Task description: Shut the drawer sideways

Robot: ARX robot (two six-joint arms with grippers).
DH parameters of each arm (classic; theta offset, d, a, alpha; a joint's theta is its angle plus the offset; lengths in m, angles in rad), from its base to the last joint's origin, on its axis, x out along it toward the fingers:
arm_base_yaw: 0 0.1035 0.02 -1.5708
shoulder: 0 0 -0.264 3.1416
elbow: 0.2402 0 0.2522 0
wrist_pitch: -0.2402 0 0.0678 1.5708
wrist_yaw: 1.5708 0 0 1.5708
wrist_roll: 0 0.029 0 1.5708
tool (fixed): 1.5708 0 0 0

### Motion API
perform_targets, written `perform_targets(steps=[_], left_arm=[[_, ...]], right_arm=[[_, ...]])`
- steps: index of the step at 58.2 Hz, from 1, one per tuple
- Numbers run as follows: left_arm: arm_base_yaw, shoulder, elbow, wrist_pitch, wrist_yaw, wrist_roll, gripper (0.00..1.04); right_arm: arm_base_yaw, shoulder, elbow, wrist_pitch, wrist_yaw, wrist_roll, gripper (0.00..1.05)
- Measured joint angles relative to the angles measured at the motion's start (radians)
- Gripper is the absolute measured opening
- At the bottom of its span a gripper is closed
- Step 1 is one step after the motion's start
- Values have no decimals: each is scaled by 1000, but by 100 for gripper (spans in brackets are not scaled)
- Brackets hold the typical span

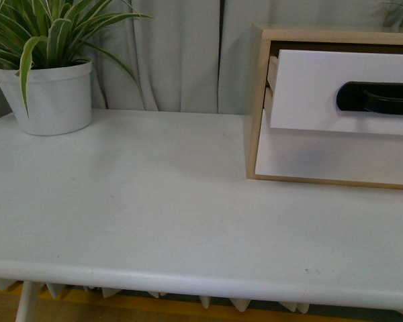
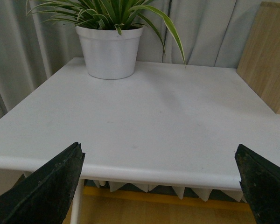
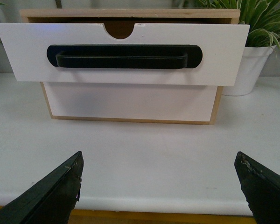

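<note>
The drawer [image 1: 309, 94] is the upper one of a small light-wood cabinet [image 1: 258, 100] at the table's back right. It has a white front and a long black bar handle [image 1: 379, 98], and it stands pulled out. In the right wrist view the drawer [image 3: 123, 77] and its handle [image 3: 123, 57] face me straight on. My right gripper [image 3: 161, 186] is open and empty, back over the table's front edge. My left gripper [image 2: 161, 184] is open and empty at the front edge too. Neither arm shows in the front view.
A white pot with a striped green plant [image 1: 50, 97] stands at the back left; it also shows in the left wrist view [image 2: 109, 51]. The lower drawer front [image 3: 130, 102] is shut. Grey curtains [image 1: 181, 60] hang behind the white table [image 1: 154, 208].
</note>
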Motion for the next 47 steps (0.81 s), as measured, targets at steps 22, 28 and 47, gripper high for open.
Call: perform_targets(steps=[22,28,47], left_arm=[[0,0,0,0,0,0,98],[0,0,0,0,0,0,98],[0,0,0,0,0,0,98]], right_arm=[[0,0,0,0,0,0,95],[0,0,0,0,0,0,95],[0,0,0,0,0,0,95]])
